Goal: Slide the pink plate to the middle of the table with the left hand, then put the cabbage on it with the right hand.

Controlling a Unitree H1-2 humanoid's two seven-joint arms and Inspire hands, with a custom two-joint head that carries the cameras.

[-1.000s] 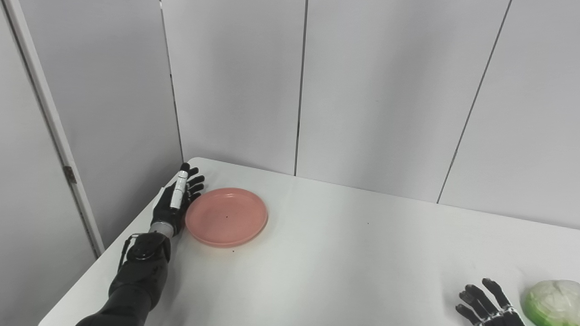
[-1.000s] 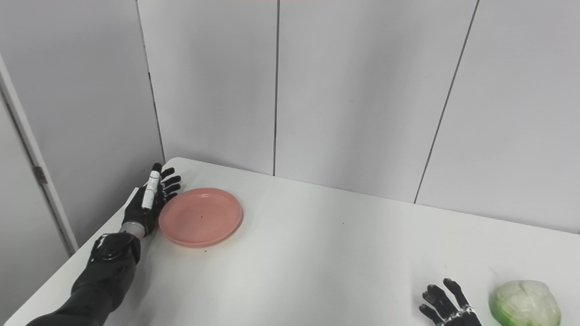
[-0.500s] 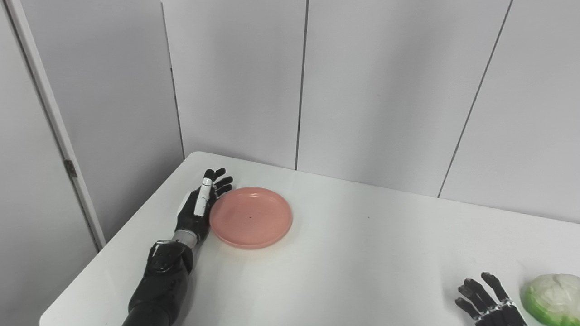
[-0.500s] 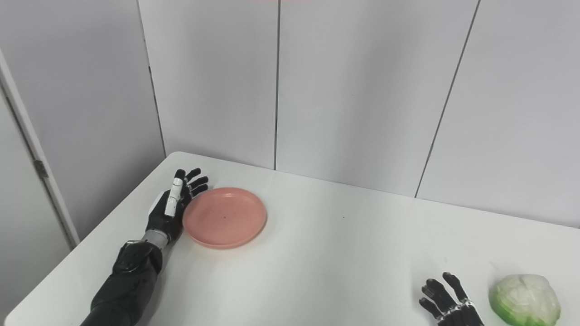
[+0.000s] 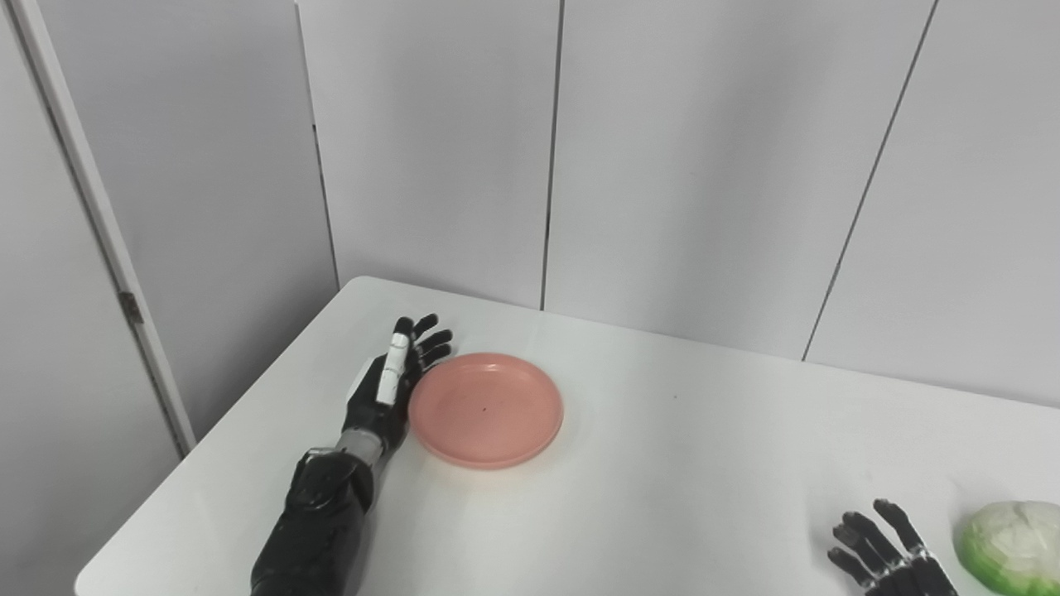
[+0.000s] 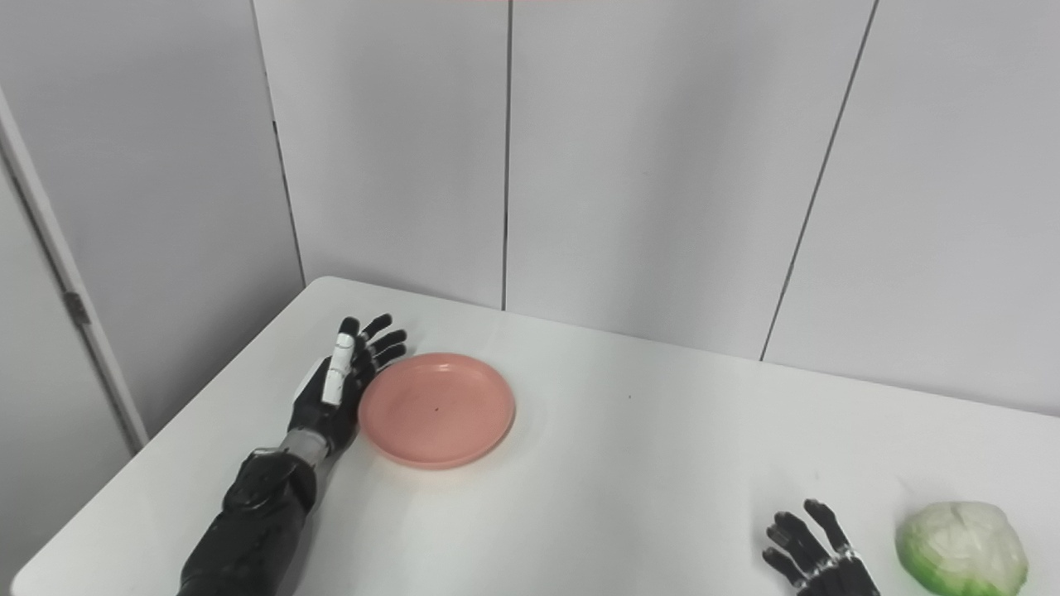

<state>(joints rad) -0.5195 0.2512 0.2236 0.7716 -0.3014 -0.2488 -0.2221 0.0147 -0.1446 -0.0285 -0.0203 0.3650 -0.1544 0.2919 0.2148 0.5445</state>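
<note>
The pink plate (image 5: 486, 410) lies flat on the white table (image 5: 662, 480), left of its middle. My left hand (image 5: 389, 389) stands on edge against the plate's left rim, fingers stretched out and apart, holding nothing. At the bottom right, my right hand (image 5: 886, 559) rests open on the table with its fingers spread. The cabbage (image 5: 1012, 546), pale green and white, sits just to the right of that hand without touching it. In the right eye view the same plate (image 6: 436, 410) and cabbage (image 6: 961, 548) show.
Grey wall panels (image 5: 679, 165) stand close behind the table's far edge. The table's left edge and rounded far-left corner (image 5: 352, 285) lie near my left hand. A door frame (image 5: 91, 223) is beyond the left edge.
My left hand has pushed the pink plate rightward and away from the table's left edge. The camera view has shifted too. The right hand and cabbage stay put.
</note>
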